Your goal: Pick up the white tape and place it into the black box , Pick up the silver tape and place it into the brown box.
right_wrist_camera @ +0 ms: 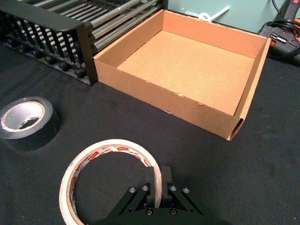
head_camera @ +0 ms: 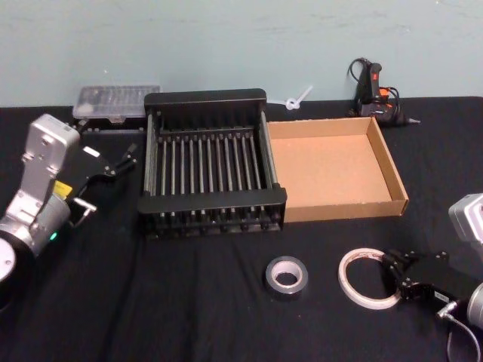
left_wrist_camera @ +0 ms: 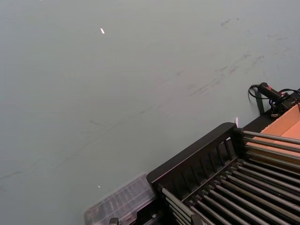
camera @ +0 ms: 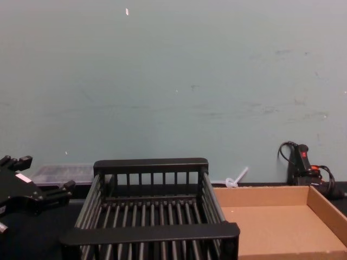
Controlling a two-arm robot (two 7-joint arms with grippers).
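The white tape (head_camera: 349, 286) lies flat on the black table at the front right, its red-printed core showing (right_wrist_camera: 84, 157). My right gripper (head_camera: 394, 270) straddles the ring's right rim, one finger inside and one outside, and is shut on it (right_wrist_camera: 158, 180). The silver tape (head_camera: 287, 290) lies flat to the ring's left, in front of the black box (head_camera: 211, 202). The brown box (head_camera: 332, 162) stands against the black box's right side; both are empty. My left gripper (head_camera: 117, 162) hangs open beside the black box's left wall (camera: 40, 174).
A clear plastic case (head_camera: 117, 102) lies behind the black box at the back left. A black and orange glue gun (head_camera: 373, 90) with its cable stands behind the brown box, with a white plastic tie (head_camera: 296, 99) near it. A teal wall closes off the back.
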